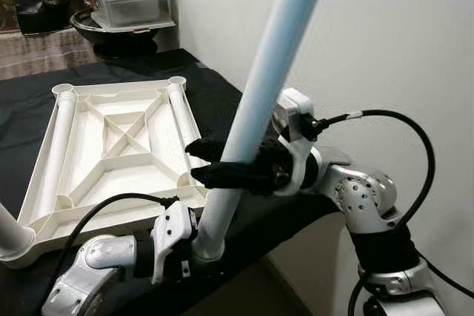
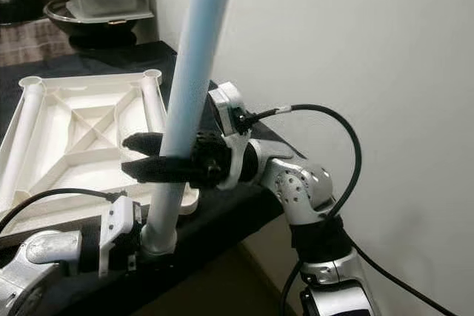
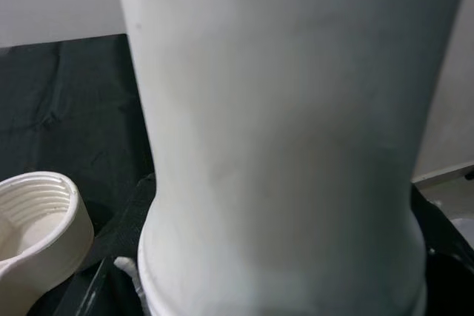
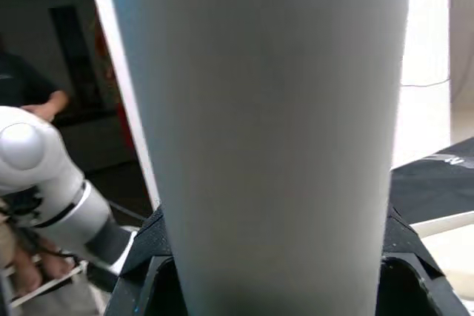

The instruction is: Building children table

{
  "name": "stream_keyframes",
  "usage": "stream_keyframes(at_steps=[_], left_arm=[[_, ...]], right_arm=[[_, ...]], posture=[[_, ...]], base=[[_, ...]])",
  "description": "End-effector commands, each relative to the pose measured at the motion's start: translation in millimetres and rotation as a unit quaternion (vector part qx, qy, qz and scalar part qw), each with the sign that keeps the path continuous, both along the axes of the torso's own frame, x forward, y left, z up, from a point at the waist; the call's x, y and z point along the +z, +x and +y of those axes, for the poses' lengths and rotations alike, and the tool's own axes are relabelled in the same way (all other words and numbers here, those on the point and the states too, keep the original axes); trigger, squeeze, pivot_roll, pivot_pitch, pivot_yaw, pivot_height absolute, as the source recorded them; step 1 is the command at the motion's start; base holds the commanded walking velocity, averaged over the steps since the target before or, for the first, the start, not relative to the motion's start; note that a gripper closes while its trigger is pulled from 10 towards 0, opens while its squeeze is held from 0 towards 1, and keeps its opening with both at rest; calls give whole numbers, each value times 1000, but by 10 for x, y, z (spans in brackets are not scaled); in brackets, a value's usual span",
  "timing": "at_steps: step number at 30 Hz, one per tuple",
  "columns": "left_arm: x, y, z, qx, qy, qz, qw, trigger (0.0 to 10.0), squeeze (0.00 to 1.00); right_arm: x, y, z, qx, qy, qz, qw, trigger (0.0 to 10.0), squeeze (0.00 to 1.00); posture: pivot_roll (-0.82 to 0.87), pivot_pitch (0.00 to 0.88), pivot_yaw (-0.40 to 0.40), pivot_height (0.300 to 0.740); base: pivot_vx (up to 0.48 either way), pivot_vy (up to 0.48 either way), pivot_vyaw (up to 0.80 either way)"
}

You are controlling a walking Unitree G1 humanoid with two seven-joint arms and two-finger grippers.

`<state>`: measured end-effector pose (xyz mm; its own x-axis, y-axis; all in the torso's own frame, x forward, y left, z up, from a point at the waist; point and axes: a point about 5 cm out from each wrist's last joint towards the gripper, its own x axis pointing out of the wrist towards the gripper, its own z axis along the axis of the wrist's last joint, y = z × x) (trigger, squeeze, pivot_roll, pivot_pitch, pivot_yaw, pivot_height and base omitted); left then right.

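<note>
One white tabletop lies upside down on the black cloth, its ribbed underside up, an X-shaped brace in the middle and a round socket at each corner. Three legs can be counted: one pale tube seated at the near left corner, and two lying flat inside the frame, the left tube along one side and another tube along the opposite side. A fourth, the standing leg, is a long smooth pale-blue-white tube with a flared collar at its foot, held tilted toward the wall beside the tabletop's near right corner. Two grippers attend it. The left gripper sits low at the collar, pressed against the foot of the tube; whether its fingers are clamped cannot be told. Higher up, the right gripper has its two black fingers closed around the tube's middle, one finger crossing in front. Behind the cloth, a clear lidded container rests in a dark bowl.
</note>
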<state>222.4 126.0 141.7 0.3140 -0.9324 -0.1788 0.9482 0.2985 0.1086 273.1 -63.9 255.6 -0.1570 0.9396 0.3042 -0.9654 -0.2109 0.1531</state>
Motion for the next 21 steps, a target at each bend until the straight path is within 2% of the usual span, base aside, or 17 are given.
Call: stream_keyframes(at_steps=[1, 5, 6, 7, 8, 9, 11, 13, 15, 17, 20, 21], left_arm=[[37, -14, -105, -25, 7, -23, 999, 10000, 0], [42, 11, -104, -22, 7, -29, 999, 10000, 0], [44, 22, -105, -20, 4, -30, 999, 10000, 59], [52, 41, -104, -13, -2, -35, 999, 10000, 878], [52, 41, -104, -13, -2, -35, 999, 10000, 878], [52, 66, -96, -3, -6, -35, 999, 10000, 1000], [53, 81, -84, 3, -9, -37, 999, 10000, 1000], [73, 116, -7, 28, -10, -44, 999, 10000, 1000], [125, 137, 51, 49, -17, -52, 997, 10000, 1000], [187, 158, 103, 69, -27, -61, 995, 10000, 1000], [205, 164, 119, 76, -31, -64, 995, 10000, 1000], [266, 200, 160, 107, -42, -80, 990, 10000, 1000]], right_arm=[[-45, -24, 80, 10, 11, 29, 999, 0, 0], [-45, -29, 109, 5, 21, 40, 999, 0, 0], [-49, -29, 123, 2, 24, 45, 999, 0, 0], [-54, -23, 135, -3, 26, 49, 998, 0, 0], [-54, -23, 135, -3, 26, 49, 998, 0, 0], [-59, -14, 145, -9, 27, 52, 998, 0, 0], [-62, -5, 150, -14, 28, 53, 998, 0, 0], [-52, 91, 110, -48, 21, 42, 998, 0, 0], [-15, 205, 1, -82, 2, 9, 997, 0, 0], [83, 332, -162, -112, 7, -3, 994, 0, 0], [121, 367, -214, -121, 13, -3, 993, 0, 0], [150, 432, -307, -150, 3, -16, 989, 0, 0]], posture=[[-11, 0, -98, 740], [-11, 0, -98, 740], [-11, 0, -98, 740], [-14, 0, -99, 740], [-14, 0, -99, 740], [-13, 0, -99, 740], [-13, 0, -99, 740], [-13, 0, -99, 740], [-8, 0, -106, 740], [-2, 0, -110, 740], [-2, 0, -110, 740], [-5, 0, -110, 740]], base=[[0, 0, 0], [0, 0, 0], [0, 0, 0], [0, 0, 0], [0, 0, 0], [0, 0, 0], [0, 0, 0], [0, 0, 0], [0, 0, 0], [0, 0, 0], [0, 0, 0], [0, 0, 0]])
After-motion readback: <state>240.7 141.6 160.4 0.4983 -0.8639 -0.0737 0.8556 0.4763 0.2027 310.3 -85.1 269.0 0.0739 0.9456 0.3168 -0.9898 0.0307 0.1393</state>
